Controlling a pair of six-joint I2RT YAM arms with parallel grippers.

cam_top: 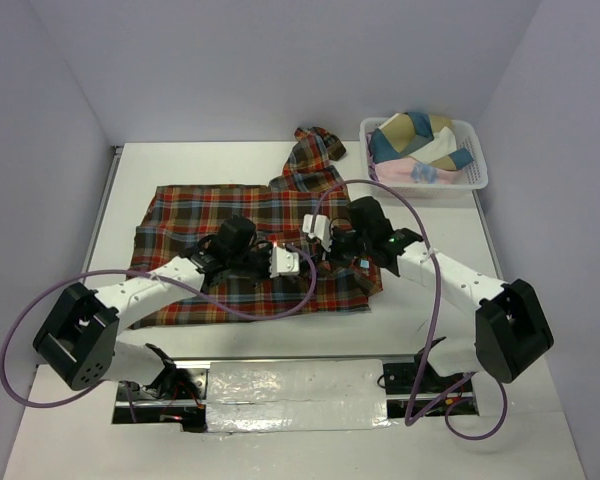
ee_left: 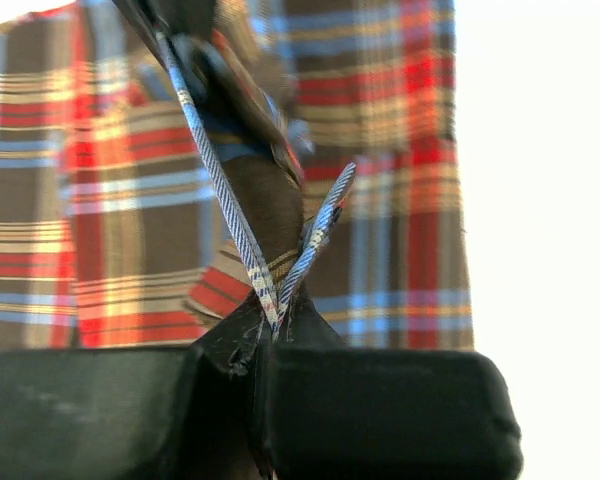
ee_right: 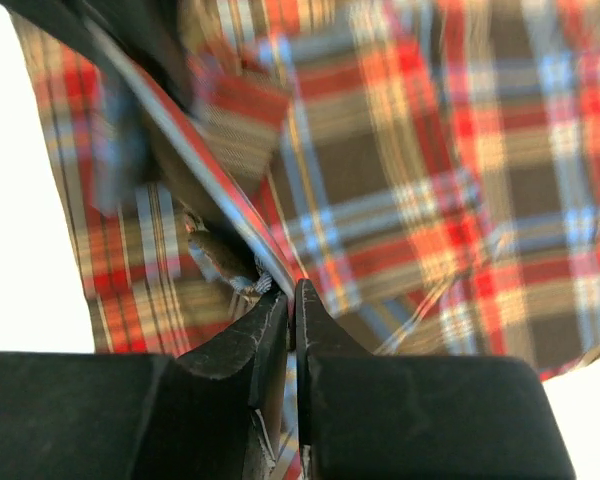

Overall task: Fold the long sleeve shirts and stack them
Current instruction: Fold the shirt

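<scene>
A red-orange, brown and blue plaid long sleeve shirt (cam_top: 205,215) lies spread on the white table, one sleeve (cam_top: 315,150) trailing toward the back. Both grippers meet over the shirt's right half. My left gripper (cam_top: 298,262) is shut on a raised fold of the plaid; in the left wrist view the thin cloth edge (ee_left: 235,215) runs straight into the pinched tips (ee_left: 270,325). My right gripper (cam_top: 325,245) pinches another raised edge of the shirt (ee_right: 430,180); its tips (ee_right: 292,295) show only a hairline slit, with the cloth edge ending there.
A white slotted basket (cam_top: 477,178) at the back right holds blue, tan and pink cloths. Purple cables loop from both arms over the table. A foil-covered strip (cam_top: 290,385) lies between the arm bases at the near edge.
</scene>
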